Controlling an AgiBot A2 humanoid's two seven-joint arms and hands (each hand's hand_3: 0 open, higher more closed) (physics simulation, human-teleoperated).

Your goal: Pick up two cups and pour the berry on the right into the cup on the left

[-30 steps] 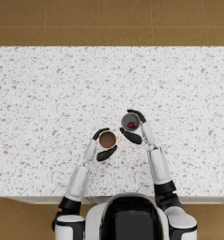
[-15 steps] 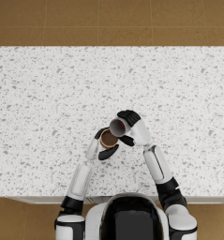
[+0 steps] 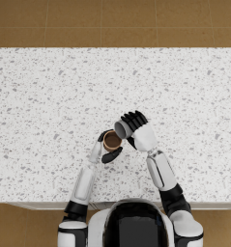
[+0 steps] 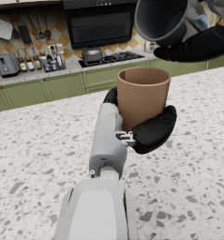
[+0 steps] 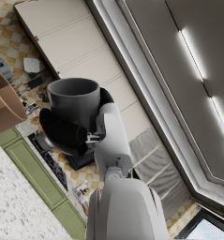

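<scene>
My left hand (image 3: pixel 107 147) grips a brown cup (image 3: pixel 111 141) upright above the speckled counter (image 3: pixel 49 106); the left wrist view shows the same brown cup (image 4: pixel 142 96) wrapped by dark fingers (image 4: pixel 153 131). My right hand (image 3: pixel 137 129) holds a grey cup (image 3: pixel 122 129) tipped on its side, mouth toward the brown cup's rim. In the left wrist view the grey cup (image 4: pixel 161 19) hangs tilted just above the brown one. The right wrist view shows the grey cup (image 5: pixel 75 104) in my right hand (image 5: pixel 71 133) with the brown cup (image 5: pixel 4 107) beside it. No berry is visible.
The white speckled counter stretches wide to both sides and far ahead. Its front edge (image 3: pixel 39 205) runs close to my body. Kitchen cabinets and a stove (image 4: pixel 101 56) stand beyond the counter in the left wrist view.
My right hand has swung the grey cup left over the brown cup and tipped it from upright onto its side. The berry seen inside it earlier no longer shows. The left hand stayed put.
</scene>
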